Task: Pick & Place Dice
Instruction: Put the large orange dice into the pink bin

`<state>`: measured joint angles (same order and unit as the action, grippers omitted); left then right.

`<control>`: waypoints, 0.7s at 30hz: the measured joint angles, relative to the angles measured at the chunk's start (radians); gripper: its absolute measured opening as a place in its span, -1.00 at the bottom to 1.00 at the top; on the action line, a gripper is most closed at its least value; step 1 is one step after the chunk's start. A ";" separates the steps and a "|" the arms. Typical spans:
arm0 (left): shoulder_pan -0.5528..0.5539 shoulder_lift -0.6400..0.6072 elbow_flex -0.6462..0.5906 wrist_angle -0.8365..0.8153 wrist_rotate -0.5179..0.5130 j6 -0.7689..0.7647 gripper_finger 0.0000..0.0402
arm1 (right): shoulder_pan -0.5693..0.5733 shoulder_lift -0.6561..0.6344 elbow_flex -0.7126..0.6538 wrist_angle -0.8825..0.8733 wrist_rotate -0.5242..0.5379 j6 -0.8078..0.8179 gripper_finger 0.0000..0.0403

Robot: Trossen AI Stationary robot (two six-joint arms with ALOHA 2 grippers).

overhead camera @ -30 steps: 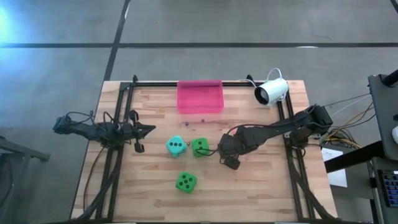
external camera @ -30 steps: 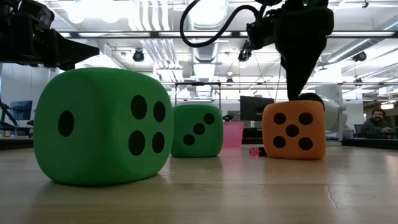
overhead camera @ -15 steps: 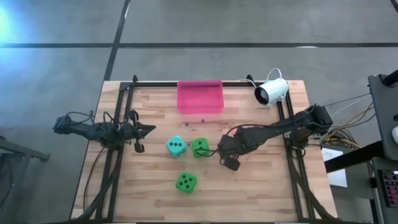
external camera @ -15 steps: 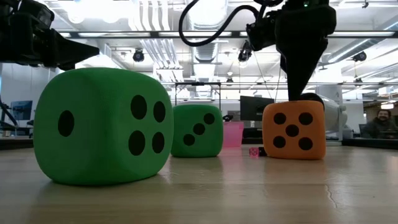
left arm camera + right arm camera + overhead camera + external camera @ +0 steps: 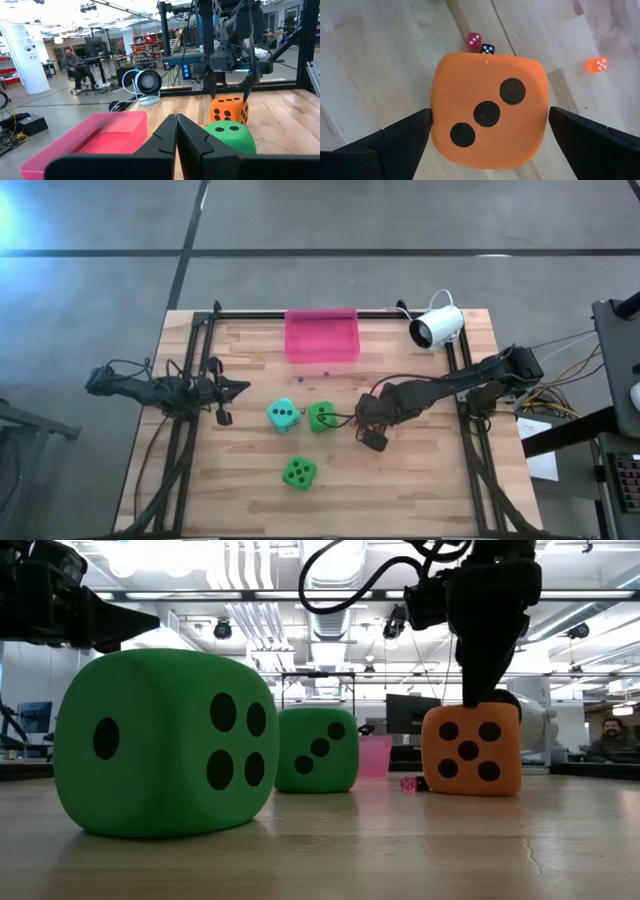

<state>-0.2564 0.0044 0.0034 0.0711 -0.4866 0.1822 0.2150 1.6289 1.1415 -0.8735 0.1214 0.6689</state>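
An orange die (image 5: 490,117) rests on the wooden table, three pips up; in the high view my right arm hides it. My right gripper (image 5: 368,423) hangs open over it, pointing down. One finger (image 5: 395,142) stands on either side, apart from the die; from the left wrist view the tips (image 5: 212,90) hang at its top edge. A teal die (image 5: 283,415) and a green die (image 5: 321,417) sit side by side just left of it, and another green die (image 5: 299,472) lies nearer. My left gripper (image 5: 240,388) waits shut at the table's left.
A pink tray (image 5: 322,335) stands at the far edge, and a white camera (image 5: 437,327) at the far right. Small red (image 5: 474,40), black (image 5: 487,48) and orange (image 5: 596,65) dice lie by the orange die. A person sits in the room behind (image 5: 75,62).
My right gripper has sunk a little over the orange die and stays open. The dice have not moved.
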 joint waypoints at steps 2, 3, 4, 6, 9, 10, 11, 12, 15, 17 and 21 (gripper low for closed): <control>0.000 0.000 0.000 0.000 0.000 0.000 -0.93 | 0.000 -0.013 -0.032 0.038 -0.006 0.005 0.99; 0.000 0.000 0.000 0.000 0.000 0.000 -0.93 | 0.000 -0.021 -0.049 0.056 -0.012 0.011 0.99; 0.000 0.000 0.000 0.000 0.000 0.000 -0.93 | -0.001 -0.027 -0.063 0.072 -0.017 0.019 0.99; 0.000 0.000 0.000 0.000 0.000 0.000 -0.93 | -0.001 -0.037 -0.085 0.096 -0.018 0.028 0.99; 0.000 0.000 0.000 0.000 0.000 0.000 -0.93 | 0.000 -0.041 -0.104 0.113 -0.019 0.028 0.99; 0.000 0.000 0.000 0.000 0.000 0.000 -0.93 | 0.000 -0.041 -0.110 0.120 -0.019 0.027 0.99; 0.000 0.000 0.000 0.000 0.000 0.000 -0.93 | 0.000 -0.041 -0.119 0.131 -0.019 0.027 0.99; 0.000 0.000 0.000 0.000 0.000 0.000 -0.93 | 0.000 -0.042 -0.129 0.144 -0.018 0.024 0.99; 0.000 0.000 0.000 0.000 0.000 0.000 -0.93 | 0.000 -0.043 -0.151 0.178 -0.017 0.015 0.99; 0.000 0.000 0.000 0.000 0.000 0.000 -0.93 | 0.000 -0.043 -0.161 0.194 -0.016 0.004 0.99; 0.000 0.000 0.000 0.000 0.000 0.000 -0.93 | 0.000 -0.041 -0.177 0.231 -0.013 -0.052 0.99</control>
<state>-0.2562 0.0044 0.0036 0.0711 -0.4866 0.1822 0.2150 1.5879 0.9646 -0.6426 0.1089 0.6171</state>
